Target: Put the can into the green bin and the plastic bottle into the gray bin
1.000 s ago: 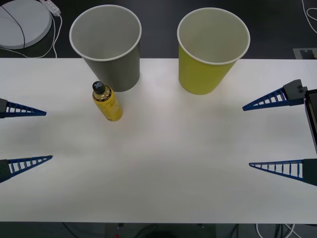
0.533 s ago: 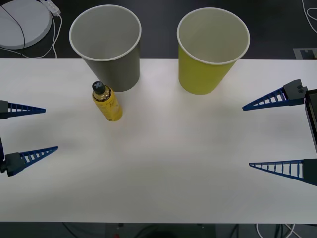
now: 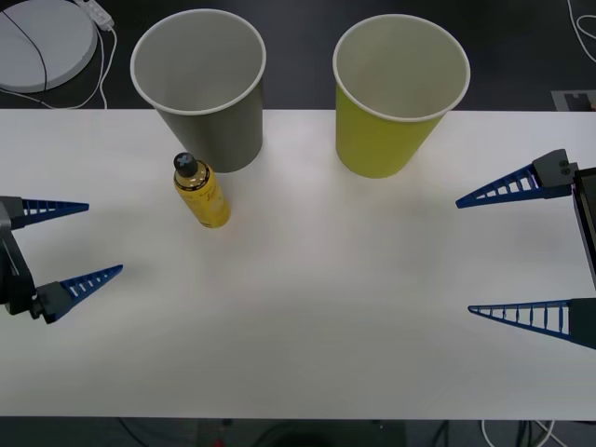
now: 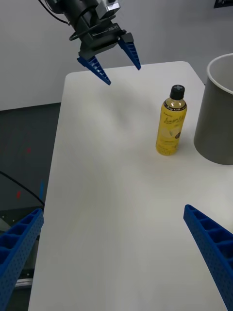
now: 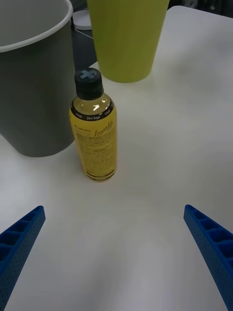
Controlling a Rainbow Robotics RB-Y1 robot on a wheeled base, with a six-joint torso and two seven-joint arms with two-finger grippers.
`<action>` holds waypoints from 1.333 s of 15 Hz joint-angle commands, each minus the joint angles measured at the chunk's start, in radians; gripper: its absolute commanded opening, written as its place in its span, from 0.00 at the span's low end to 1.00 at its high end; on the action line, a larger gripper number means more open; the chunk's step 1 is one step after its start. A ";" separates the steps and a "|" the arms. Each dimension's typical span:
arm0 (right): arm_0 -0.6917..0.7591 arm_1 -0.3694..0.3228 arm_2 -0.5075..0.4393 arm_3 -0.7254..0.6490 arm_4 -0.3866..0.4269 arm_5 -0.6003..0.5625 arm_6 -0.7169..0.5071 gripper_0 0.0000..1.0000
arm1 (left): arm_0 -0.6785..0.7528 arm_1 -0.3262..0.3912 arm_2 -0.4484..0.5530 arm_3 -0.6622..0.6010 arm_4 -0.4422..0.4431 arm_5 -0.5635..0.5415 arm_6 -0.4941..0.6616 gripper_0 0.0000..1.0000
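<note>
While the left tool (image 3: pixel 82 242) gapes empty, the plastic bottle (image 5: pixel 94 134) (neck band "Zero Sugar") stands beside the gray bin (image 5: pixel 34 82).

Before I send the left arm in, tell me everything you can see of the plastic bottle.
The plastic bottle is small, clear-looking plastic filled with yellow liquid, with a printed yellow label, a dark neck band and a black screw cap still on. It stands upright on the white table, just in front of the gray bin, close to its base but seemingly not touching. Nothing grips it: the left gripper hangs open short of it, at the table's left edge.
</note>
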 commanded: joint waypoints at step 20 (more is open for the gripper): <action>0.000 0.000 0.000 0.000 0.000 0.000 0.000 1.00 | -0.241 -0.153 -0.379 0.074 -0.170 0.464 0.004 1.00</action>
